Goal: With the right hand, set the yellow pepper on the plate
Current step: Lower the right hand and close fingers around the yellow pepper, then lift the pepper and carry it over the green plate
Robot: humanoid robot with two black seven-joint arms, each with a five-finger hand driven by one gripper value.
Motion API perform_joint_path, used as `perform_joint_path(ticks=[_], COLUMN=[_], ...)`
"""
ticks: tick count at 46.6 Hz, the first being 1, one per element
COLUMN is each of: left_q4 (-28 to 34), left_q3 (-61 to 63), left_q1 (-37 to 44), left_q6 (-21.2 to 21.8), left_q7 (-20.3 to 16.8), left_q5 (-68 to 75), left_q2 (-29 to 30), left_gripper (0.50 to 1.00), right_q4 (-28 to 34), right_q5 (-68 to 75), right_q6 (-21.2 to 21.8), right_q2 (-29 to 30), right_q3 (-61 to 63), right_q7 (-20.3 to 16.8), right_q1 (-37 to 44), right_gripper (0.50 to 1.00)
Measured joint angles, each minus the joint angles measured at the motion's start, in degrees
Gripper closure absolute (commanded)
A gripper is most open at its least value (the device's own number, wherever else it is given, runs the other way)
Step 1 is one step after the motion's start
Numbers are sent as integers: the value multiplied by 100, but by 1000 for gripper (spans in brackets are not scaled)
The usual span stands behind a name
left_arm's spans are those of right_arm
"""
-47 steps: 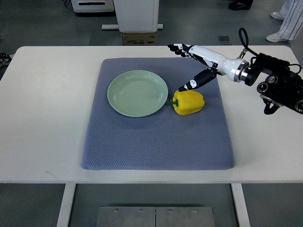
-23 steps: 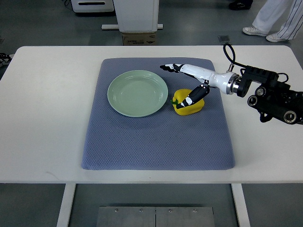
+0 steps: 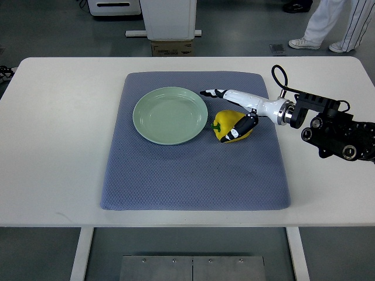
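Observation:
A yellow pepper (image 3: 227,124) with a green stem lies on the blue-grey mat (image 3: 193,175), just right of the pale green plate (image 3: 170,115). The plate holds nothing. My right hand (image 3: 225,114) reaches in from the right and sits over the pepper. Its long fingers (image 3: 214,93) stretch past the pepper's far side, and the thumb (image 3: 239,128) lies across the pepper's near top. The fingers are spread around the pepper, not clamped on it. The left arm is out of view.
The mat covers the middle of a white table (image 3: 53,146). A white pedestal and a cardboard box (image 3: 171,47) stand beyond the far edge. A person's legs (image 3: 328,26) show at the top right on the floor.
My right hand has moved down over the pepper, with the thumb now lying on the pepper. The pepper has stayed in place. The person has walked left.

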Motion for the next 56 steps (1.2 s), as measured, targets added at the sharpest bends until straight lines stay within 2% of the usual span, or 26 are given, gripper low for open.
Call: perform_joint_path(ticks=[15,21,31,45,48,56], left_q4=[-3,-3,-2,-2,-1,-1], left_q3=[0,0,0,0,0,0], left_q1=[-1,-1,0,-1,-1,-1], left_q6=[0,0,0,0,0,0], left_q7=[0,0,0,0,0,0], left_q5=[0,0,0,0,0,0], left_q2=[0,0,0,0,0,0], left_gripper=[500,500,500,500,500,500], right_q4=[-142,-230,-411,-545,-587,-605], right_q5=[-18,-23,-23,-22,-21,-6], right_q6=[-28,-37,-44,-118,-115,-108], right_q2=[39,49,118,144,168,180], right_q3=[-69,-133,-245,-392,-398,-398], right_q7=[49,80,86,117,108,27], right_q1=[-77,-99,-168,-174,-174,-173], right_gripper=[534,559,628,908,998,1000])
